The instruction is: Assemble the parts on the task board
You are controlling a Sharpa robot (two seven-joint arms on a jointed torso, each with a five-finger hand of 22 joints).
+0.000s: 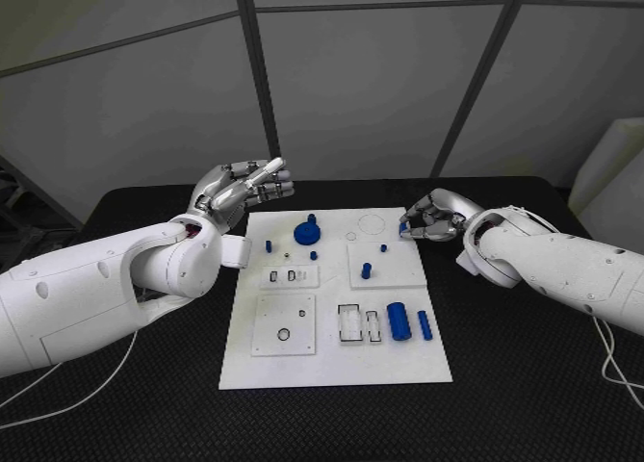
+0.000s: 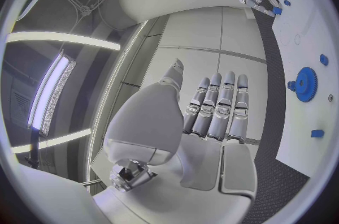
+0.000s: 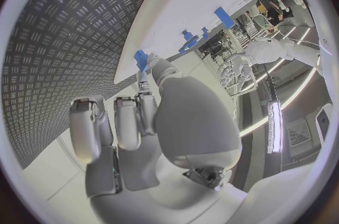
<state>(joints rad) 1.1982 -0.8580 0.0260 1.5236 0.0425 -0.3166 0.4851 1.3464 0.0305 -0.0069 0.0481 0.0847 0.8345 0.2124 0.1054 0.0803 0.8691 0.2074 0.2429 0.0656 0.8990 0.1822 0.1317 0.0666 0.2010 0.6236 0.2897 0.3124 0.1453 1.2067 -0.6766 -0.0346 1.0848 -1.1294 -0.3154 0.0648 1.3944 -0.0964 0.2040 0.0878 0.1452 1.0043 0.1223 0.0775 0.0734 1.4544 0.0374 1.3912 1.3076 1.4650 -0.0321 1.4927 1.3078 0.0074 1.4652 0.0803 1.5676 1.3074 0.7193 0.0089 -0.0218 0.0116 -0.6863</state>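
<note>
The white task board (image 1: 336,361) lies in the middle of the black table. On it stand a blue gear (image 1: 308,232), a thick blue cylinder (image 1: 399,320), a blue bar (image 1: 425,325) and small blue pegs (image 1: 365,271). My right hand (image 1: 435,217) is at the board's far right corner, thumb and a finger pinching a small blue part (image 1: 403,227), seen at the fingertips (image 3: 140,59) in the right wrist view. My left hand (image 1: 243,188) is raised off the far left corner, fingers (image 2: 220,105) straight and holding nothing. The gear (image 2: 305,84) lies to the right of it.
Raised white sub-plates with slots and holes (image 1: 284,324) sit on the board's near half. Black textured table (image 1: 544,385) surrounds the board on all sides. A cable (image 1: 620,361) trails over the table at the right.
</note>
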